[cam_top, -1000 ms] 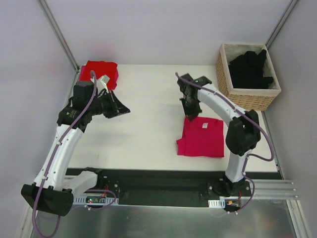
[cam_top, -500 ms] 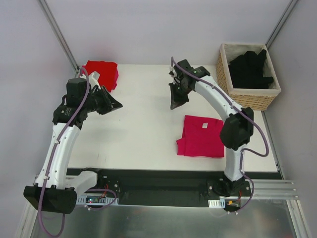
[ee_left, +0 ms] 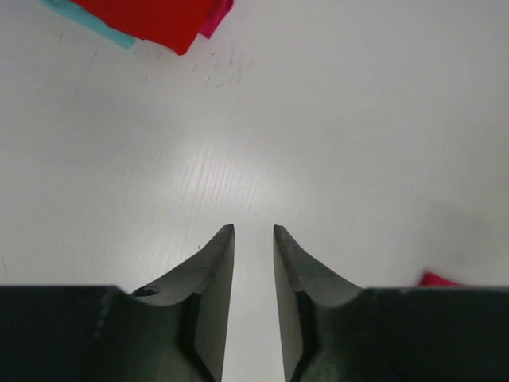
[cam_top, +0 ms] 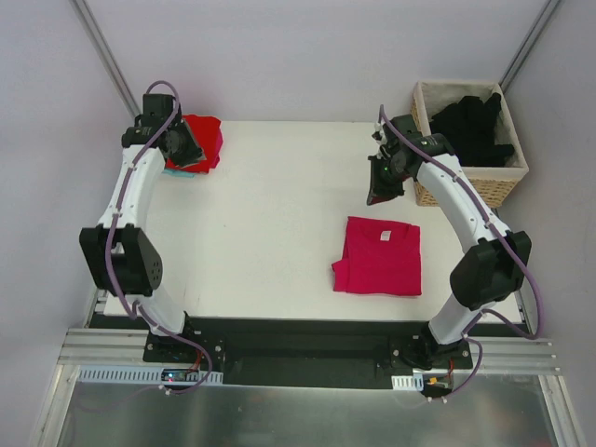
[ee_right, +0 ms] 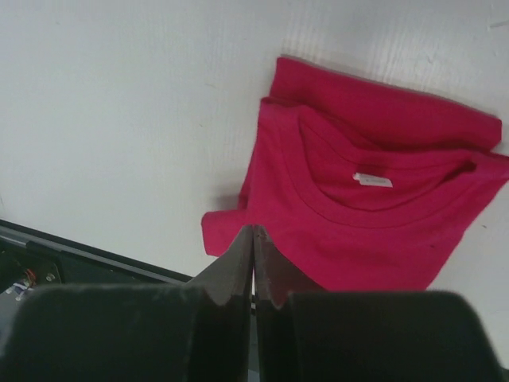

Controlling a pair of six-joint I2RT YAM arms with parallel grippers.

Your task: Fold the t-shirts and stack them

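the left gripper (ee_left: 254,232) is seen with its fingers parted by a narrow gap and nothing held between them, above the bare table (ee_left: 334,119). the red shirt (ee_left: 151,14) is found folded just beyond it at the far left corner, with a teal edge (ee_left: 111,30) shown beneath. the right gripper (ee_right: 253,232) is pressed closed and empty, raised beside the basket (cam_top: 466,175), in which black shirts (cam_top: 470,126) are piled. the pink shirt (ee_right: 374,223) is laid folded on the table, white label (ee_right: 372,180) up.

A white table (cam_top: 279,214) sits between pale grey walls (cam_top: 307,56) — a shiny metal sheet (cam_top: 307,419) lies at its near edge.
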